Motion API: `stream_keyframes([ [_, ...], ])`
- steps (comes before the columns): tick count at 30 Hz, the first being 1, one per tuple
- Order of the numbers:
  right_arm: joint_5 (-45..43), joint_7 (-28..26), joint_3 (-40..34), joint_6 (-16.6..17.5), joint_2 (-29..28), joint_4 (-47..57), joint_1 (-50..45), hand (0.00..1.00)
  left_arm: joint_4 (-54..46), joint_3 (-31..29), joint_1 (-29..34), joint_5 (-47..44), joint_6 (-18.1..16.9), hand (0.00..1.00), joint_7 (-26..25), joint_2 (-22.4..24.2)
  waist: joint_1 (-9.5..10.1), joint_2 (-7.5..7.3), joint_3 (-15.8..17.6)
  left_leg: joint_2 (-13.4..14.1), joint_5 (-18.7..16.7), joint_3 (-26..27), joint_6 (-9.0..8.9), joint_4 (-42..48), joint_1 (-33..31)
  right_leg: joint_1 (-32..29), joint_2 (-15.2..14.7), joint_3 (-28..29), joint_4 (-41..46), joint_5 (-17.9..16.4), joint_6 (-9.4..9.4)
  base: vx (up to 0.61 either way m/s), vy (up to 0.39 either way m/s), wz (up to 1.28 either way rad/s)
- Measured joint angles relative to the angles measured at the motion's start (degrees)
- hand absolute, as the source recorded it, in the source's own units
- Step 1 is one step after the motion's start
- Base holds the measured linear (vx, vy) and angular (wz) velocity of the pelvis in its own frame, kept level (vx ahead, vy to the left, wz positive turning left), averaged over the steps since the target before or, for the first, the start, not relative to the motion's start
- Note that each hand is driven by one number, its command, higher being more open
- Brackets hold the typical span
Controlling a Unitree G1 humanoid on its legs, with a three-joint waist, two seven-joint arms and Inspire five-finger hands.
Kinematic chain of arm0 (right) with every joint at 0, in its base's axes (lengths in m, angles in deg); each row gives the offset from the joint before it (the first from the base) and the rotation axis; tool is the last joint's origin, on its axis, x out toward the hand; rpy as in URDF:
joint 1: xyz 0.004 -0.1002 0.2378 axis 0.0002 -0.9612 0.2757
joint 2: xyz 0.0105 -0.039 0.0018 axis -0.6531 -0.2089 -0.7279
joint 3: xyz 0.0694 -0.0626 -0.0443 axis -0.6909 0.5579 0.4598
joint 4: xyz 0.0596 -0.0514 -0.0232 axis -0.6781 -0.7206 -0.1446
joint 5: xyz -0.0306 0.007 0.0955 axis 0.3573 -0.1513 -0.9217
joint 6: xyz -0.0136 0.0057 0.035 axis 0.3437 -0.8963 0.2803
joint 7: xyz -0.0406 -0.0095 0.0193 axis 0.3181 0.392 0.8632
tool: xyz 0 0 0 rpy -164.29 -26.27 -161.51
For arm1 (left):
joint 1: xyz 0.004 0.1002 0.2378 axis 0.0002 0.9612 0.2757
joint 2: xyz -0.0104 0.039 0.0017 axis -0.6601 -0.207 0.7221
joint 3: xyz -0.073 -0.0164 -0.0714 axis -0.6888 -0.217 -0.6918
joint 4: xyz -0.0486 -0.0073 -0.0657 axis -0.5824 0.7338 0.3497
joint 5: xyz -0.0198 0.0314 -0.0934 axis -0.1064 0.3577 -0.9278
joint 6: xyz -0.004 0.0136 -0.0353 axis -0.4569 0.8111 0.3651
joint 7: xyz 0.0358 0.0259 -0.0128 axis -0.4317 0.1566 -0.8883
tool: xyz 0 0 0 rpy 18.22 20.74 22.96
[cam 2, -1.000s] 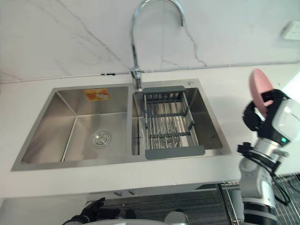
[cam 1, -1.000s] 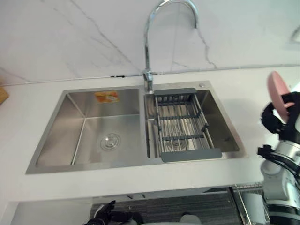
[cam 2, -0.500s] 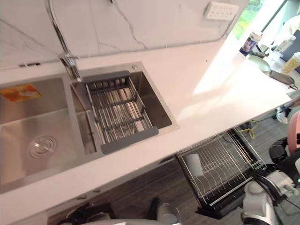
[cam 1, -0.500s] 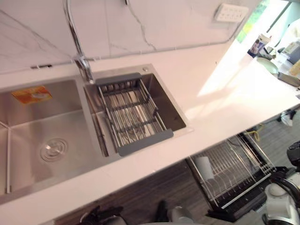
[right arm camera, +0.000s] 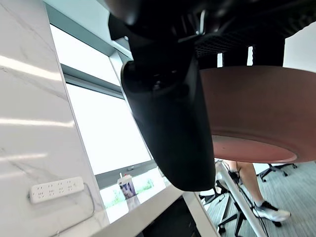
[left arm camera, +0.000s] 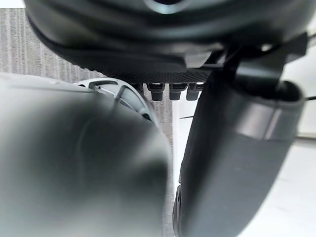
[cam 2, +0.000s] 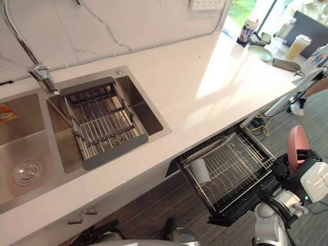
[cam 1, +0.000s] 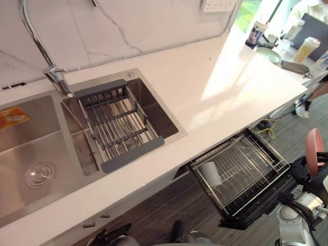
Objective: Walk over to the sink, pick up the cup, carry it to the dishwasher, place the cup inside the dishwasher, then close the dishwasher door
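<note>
Camera has swung right since a second ago: the sink (cam 1: 31, 148) was mid-view then and now sits at the left, with its drainer (cam 1: 115, 125) and tap (cam 1: 36, 41). The open dishwasher (cam 2: 241, 215) under the worktop (cam 1: 220, 87) has come further into view. It already showed in part a second ago and is now fuller and nearer centre. The pink cup (cam 2: 296, 152) is still in the right hand (cam 2: 287, 169), fingers clamped on it; in the right wrist view the thumb (right arm camera: 173, 123) lies across the cup's side. A second ago the cup was held up over the worktop just right of the sink. Now it is low, off the worktop edge and above the floor, just right of the pulled-out rack (cam 1: 246, 169), not yet inside. A white cup (cam 1: 210, 173) lies in the rack's near left part, same as half a second ago. The dishwasher door is open. The left hand (left arm camera: 168, 34) is close to the camera in its wrist view, and its fingers are spread wide. At the worktop's far end are a drink cup (cam 1: 254, 35) and a bowl (cam 1: 269, 53), new to the view since a second ago. A socket strip (cam 1: 218, 5) is on the wall above.
</note>
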Motion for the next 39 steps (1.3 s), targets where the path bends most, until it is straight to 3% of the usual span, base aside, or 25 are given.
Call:
stream_keyframes([
  [4, 1.83, -4.05, 2.19, 0.11, -2.49, -0.04, -0.95, 0.00, -0.27, 0.80, -0.21, 0.00, 0.23, 1.00, 0.36, 1.38, -0.01, 2.14, 0.31, -1.89, 0.79, -0.91, 0.58, -2.00, 0.53, 0.63, -1.12, -1.16, -0.05, 0.14, 0.44, -0.02, 0.071, 0.16],
  [11, 2.93, -6.25, 3.72, 0.49, -2.22, -2.63, -0.56, 0.00, -0.33, 2.22, -0.49, 0.28, 0.13, 1.00, 1.30, 1.15, 0.15, 2.72, 0.51, -4.55, 1.82, -2.89, 1.61, -4.55, 0.64, 1.21, -2.75, -3.36, -0.10, 0.25, 1.24, 0.00, 0.059, 0.19],
  [16, 2.71, -7.57, 6.74, 0.49, 0.51, -10.89, 2.63, 0.00, -0.35, 2.91, -1.21, 2.38, 0.17, 1.00, 1.88, 0.96, 0.39, 3.77, 1.62, -6.72, 2.37, -4.90, 2.47, -6.02, 0.12, 1.56, -4.19, -5.52, -0.04, 0.35, 2.16, 0.01, 0.080, 0.25],
  [21, 0.34, -9.06, 8.64, -1.73, 2.89, -17.55, 7.70, 0.00, -0.66, 4.17, -1.50, 3.05, 0.29, 1.00, 3.10, 1.01, 1.71, 6.05, 3.62, -7.77, 2.51, -6.97, 2.84, -6.04, -1.37, 1.04, -5.04, -6.76, 0.23, 0.52, 2.61, 0.00, 0.063, 0.16],
  [26, -4.35, -9.24, 9.08, -4.92, 8.43, -23.85, 17.01, 0.00, -2.07, 4.55, -2.84, 3.91, 0.10, 1.00, 5.02, 1.28, 1.79, 8.28, 8.14, -8.50, 3.49, -8.96, 4.13, -6.08, -5.20, -3.02, -6.04, -7.47, 2.46, 0.57, 2.55, -0.05, 0.063, 0.11],
  [31, -8.68, -9.25, 9.16, -8.19, 13.27, -28.36, 24.31, 0.00, -2.31, 4.53, -5.25, 3.51, -0.28, 1.00, 6.16, 1.50, 1.82, 9.81, 12.10, -9.39, 4.86, -10.58, 4.63, -6.88, -8.01, -6.47, -6.69, -7.42, 4.05, 0.97, 2.26, -0.03, 0.050, 0.03],
  [35, -10.83, -9.23, 9.37, -10.65, 15.48, -30.75, 27.50, 0.00, -2.40, 4.53, -6.19, 3.31, -0.30, 1.00, 6.54, 1.60, 1.86, 10.69, 13.44, -9.62, 5.52, -12.24, 4.42, -7.13, -9.83, -8.47, -6.70, -7.13, 4.08, 1.53, 1.93, -0.02, 0.023, -0.02],
  [36, -10.86, -9.23, 9.56, -11.33, 15.99, -31.16, 28.32, 1.00, -2.46, 4.47, -6.32, 3.29, -0.30, 1.00, 6.75, 1.59, 1.87, 10.70, 13.75, -9.62, 5.60, -12.24, 4.32, -7.29, -9.89, -8.82, -6.62, -6.75, 4.10, 1.65, 1.82, -0.01, 0.019, -0.12],
  [39, -13.41, -9.17, 9.50, -13.27, 17.41, -32.53, 30.01, 1.00, -2.39, 4.47, -6.73, 3.32, -0.25, 1.00, 6.85, 1.59, 1.89, 10.73, 13.91, -9.72, 5.94, -12.30, 4.18, -7.95, -10.11, -9.82, -6.54, -6.12, 4.21, 1.88, 1.60, -0.01, 0.025, -0.12],
])
